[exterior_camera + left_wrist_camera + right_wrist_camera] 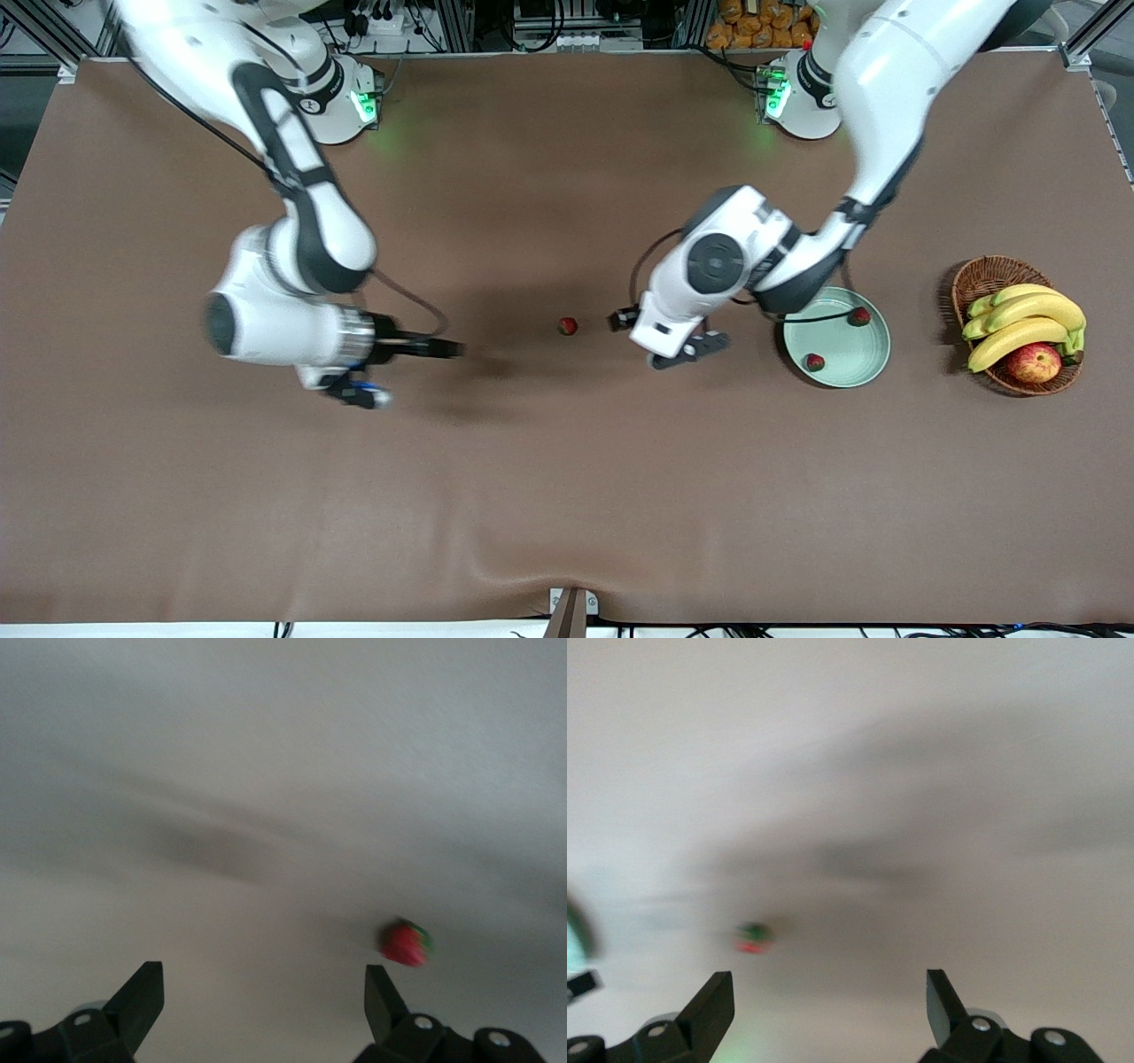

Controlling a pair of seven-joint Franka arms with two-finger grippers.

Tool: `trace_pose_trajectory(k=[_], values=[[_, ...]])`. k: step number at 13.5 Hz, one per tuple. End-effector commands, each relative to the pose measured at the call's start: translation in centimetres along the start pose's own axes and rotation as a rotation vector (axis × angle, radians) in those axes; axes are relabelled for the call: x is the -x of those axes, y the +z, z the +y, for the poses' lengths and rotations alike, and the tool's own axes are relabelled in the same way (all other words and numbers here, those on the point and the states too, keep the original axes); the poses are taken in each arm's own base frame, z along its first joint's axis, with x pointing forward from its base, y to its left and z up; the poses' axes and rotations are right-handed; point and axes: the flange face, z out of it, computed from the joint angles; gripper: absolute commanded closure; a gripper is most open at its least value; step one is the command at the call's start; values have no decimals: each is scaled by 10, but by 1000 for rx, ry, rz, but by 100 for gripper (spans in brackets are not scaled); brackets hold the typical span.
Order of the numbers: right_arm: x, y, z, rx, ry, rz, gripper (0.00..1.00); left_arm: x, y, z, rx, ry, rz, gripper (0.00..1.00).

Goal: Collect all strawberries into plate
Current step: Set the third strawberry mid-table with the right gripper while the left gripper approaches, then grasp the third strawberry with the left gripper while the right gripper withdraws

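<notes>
One strawberry (568, 326) lies on the brown table, between the two grippers. Two more strawberries (859, 315) (814, 361) lie in the mint-green plate (842, 350), toward the left arm's end. My left gripper (689, 349) is open and empty, well above the table between the plate and the loose strawberry. That berry shows in the left wrist view (407, 943), just off one finger of that gripper (264, 992). My right gripper (447, 348) is open and empty, on the loose berry's side toward the right arm's end. The right wrist view shows the berry (755, 937) ahead of the gripper (830, 1001).
A brown wicker basket (974, 275) with bananas (1028, 319) and a red-yellow apple (1034, 362) stands beside the plate, at the left arm's end of the table. The left arm's elbow hangs over the plate's rim.
</notes>
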Motion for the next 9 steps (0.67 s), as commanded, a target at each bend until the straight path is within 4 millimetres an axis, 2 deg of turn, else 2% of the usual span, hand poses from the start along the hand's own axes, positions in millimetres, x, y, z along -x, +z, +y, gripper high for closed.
trace_pose_trajectory(k=[1, 3, 6, 8, 9], values=[[18, -75, 29, 208, -70, 65, 0, 5, 16, 31, 46, -77, 19, 0], [28, -135, 54, 234, -49, 87, 0, 17, 32, 49, 79, -47, 68, 0], [51, -215, 73, 302, -113, 83, 0, 34, 60, 72, 129, 18, 126, 0], [74, -253, 84, 318, -117, 89, 0, 51, 72, 88, 120, 89, 175, 7], [83, -269, 90, 336, -124, 107, 0, 55, 80, 88, 91, 141, 205, 10]])
